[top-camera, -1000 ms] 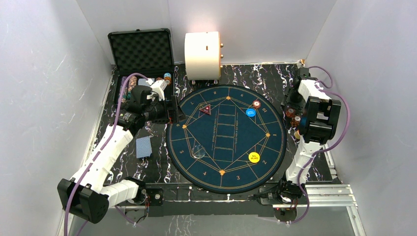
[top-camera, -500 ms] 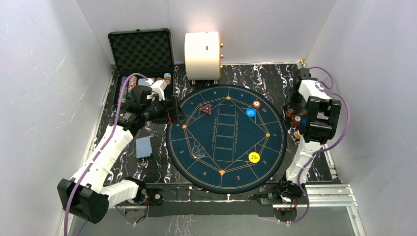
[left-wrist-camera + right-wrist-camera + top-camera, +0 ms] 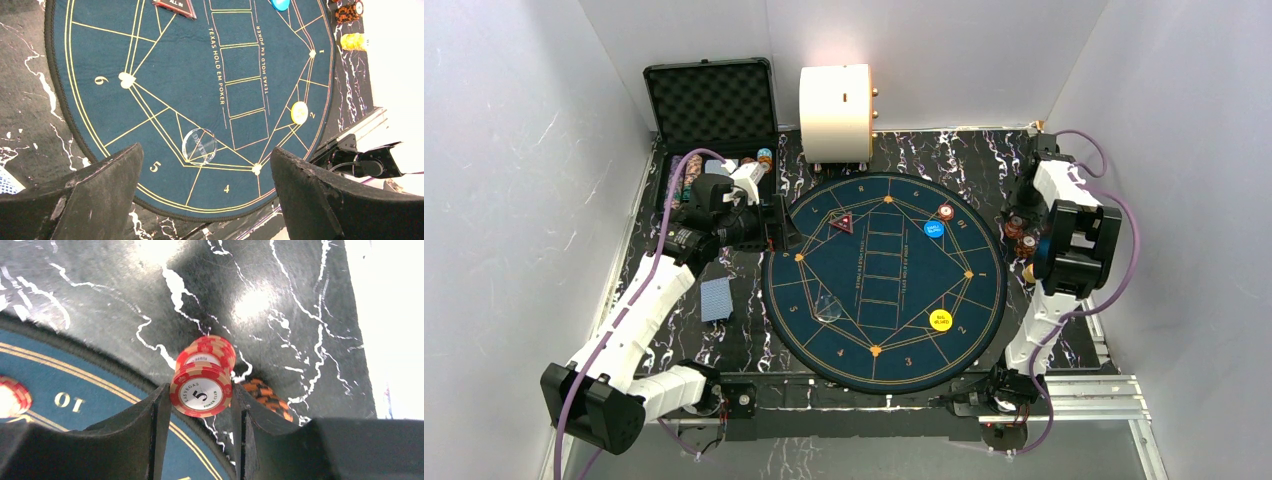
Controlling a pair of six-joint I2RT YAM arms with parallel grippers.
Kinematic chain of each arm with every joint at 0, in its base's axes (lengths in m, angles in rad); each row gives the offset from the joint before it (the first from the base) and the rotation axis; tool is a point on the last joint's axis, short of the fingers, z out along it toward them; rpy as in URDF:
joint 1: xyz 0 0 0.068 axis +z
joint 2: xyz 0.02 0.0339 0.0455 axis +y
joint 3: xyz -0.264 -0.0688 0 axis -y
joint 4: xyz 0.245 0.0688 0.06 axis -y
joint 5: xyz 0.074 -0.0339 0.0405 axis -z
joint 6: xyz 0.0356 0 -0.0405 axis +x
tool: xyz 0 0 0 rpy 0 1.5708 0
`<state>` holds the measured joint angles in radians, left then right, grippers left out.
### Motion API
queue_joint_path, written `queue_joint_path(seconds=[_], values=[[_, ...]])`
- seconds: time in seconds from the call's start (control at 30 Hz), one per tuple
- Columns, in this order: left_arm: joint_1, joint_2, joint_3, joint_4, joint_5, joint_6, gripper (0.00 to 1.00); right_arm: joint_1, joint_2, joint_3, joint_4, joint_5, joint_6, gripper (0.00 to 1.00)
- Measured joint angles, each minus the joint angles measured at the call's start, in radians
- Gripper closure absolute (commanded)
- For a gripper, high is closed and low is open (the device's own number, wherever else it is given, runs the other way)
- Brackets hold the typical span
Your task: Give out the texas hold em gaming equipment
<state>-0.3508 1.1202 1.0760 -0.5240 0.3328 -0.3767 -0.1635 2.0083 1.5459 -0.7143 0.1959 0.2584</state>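
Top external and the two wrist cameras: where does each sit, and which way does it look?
Top external: fixed above and behind the arms, looking down on the round poker mat; both arms show.
Left wrist: on the left arm, looking along the left gripper across the mat; its two open black fingers show.
Right wrist: on the right arm, looking down at the mat's edge; the right gripper clasps a red-and-white chip stack.
Shared: top and left wrist both show the yellow button.

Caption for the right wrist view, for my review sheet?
Right jaws pinch a red chip stack beside the mat edge; a second red stack and orange chips sit behind.
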Motion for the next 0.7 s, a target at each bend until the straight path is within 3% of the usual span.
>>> queue_joint_path(seconds=[0.27, 0.5, 0.7], values=[[-0.005, -0.008, 0.0, -0.001, 0.001, -0.001, 0.02, 0.131, -0.2, -0.052, -0.05, 0.014, 0.054, 0.7], [-0.005, -0.085, -0.002, -0.002, 0.014, -0.005, 0.02, 0.401, -0.461, -0.342, -0.106, -0.036, 0.227, 0.71], [-0.01, -0.149, -0.014, -0.004, 0.027, -0.009, 0.02, 0.454, -0.638, -0.577, -0.172, -0.026, 0.397, 0.74]])
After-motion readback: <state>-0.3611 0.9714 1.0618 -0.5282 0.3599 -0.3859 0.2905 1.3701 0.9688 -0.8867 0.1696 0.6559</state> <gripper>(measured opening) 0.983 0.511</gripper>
